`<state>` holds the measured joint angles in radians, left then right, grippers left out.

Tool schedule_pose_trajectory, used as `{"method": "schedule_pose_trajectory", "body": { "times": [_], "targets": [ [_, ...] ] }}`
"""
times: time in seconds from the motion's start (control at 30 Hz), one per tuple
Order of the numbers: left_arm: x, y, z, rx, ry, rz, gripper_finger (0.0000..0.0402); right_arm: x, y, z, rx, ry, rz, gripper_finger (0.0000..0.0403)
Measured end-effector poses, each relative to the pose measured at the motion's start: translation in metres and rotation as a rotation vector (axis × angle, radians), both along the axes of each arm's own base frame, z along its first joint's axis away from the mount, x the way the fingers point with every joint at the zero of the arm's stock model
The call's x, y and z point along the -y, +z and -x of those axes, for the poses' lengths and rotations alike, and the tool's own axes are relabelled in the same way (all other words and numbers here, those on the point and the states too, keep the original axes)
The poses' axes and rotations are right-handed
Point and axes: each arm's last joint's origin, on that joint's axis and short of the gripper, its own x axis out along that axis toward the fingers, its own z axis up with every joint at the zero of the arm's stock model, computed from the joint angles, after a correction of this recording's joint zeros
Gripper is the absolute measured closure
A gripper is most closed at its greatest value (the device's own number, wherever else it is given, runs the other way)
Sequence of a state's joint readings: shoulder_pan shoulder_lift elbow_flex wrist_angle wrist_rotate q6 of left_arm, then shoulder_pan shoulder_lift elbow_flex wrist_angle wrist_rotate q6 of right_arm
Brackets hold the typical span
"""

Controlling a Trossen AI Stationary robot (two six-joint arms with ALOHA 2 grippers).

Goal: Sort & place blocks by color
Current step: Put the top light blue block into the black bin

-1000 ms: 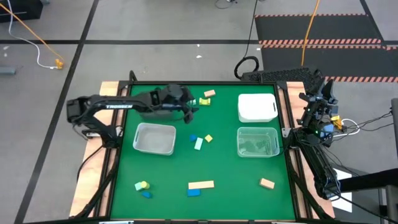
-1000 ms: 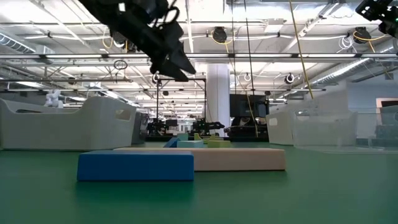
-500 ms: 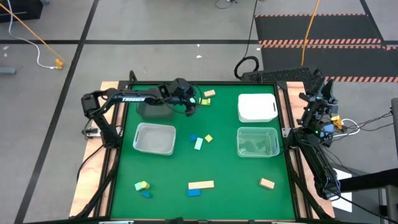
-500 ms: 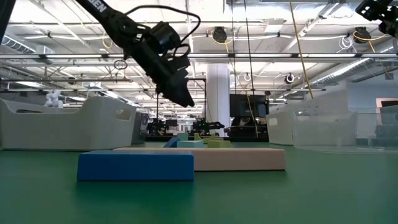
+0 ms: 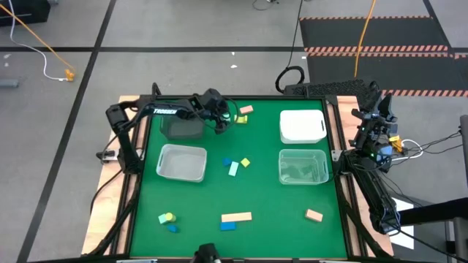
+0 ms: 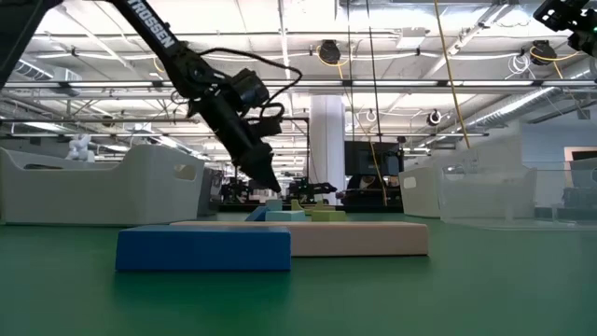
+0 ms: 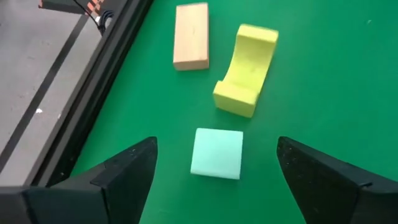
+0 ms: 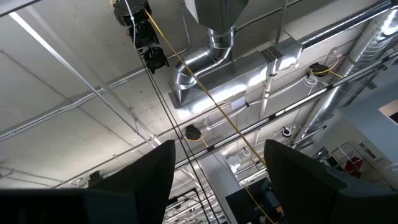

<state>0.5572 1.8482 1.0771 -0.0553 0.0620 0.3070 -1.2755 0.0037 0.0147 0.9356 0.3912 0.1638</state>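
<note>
My left gripper (image 5: 223, 122) (image 7: 216, 144) is open near the table's far edge, hovering low over a mint green square block (image 7: 216, 154). Its fingers stand wide on either side of that block without touching it. Just beyond lie a yellow arch-shaped block (image 7: 246, 70) (image 5: 240, 118) and a tan bar (image 7: 191, 36) (image 5: 246, 109), both flat on the green mat. In the low view the gripper (image 6: 268, 183) slants down close to the mat. My right gripper (image 8: 217, 149) is open and points up at the ceiling, parked at the table's right edge (image 5: 374, 120).
A dark grey bin (image 5: 183, 128) sits beside the left gripper, a clear bin (image 5: 181, 162) nearer. A white bin (image 5: 302, 126) and a second clear bin (image 5: 303, 166) stand to the right. More blocks lie mid-table (image 5: 234, 166) and along the near edge (image 5: 236, 217), (image 5: 168, 221), (image 5: 314, 215).
My left gripper has come down from well above the mat to just over it, drifting slightly toward the far edge and the mint, yellow and tan blocks. No block has moved.
</note>
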Motion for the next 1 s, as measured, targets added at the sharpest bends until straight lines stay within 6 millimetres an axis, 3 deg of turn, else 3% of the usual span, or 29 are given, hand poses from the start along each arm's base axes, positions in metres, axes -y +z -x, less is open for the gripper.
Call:
{"method": "schedule_pose_trajectory", "body": {
  "times": [0.4,0.57,0.77,0.9,1.0],
  "targets": [
    [-0.005,-0.033,-0.005,-0.052,-0.022,0.005,0.0116,0.0,0.0,0.0,-0.001,0.0,-0.002,0.0165],
    [-0.006,-0.032,-0.005,-0.055,-0.014,-0.011,0.0152,0.0,0.0,0.0,-0.001,0.0,-0.003,0.0165],
    [-0.006,-0.03,-0.005,-0.049,-0.007,-0.01,0.0259,0.0,0.0,0.0,-0.001,0.0,-0.003,0.0165],
    [-0.004,-0.021,-0.004,-0.025,0.031,0.017,0.0267,0.0,0.0,0.0,-0.001,0.0,-0.002,0.0165],
    [-0.001,0.001,-0.002,0.056,0.1,0.049,0.0267,0.0,0.0,0.0,-0.001,0.0,-0.005,0.0165]
  ]
}}
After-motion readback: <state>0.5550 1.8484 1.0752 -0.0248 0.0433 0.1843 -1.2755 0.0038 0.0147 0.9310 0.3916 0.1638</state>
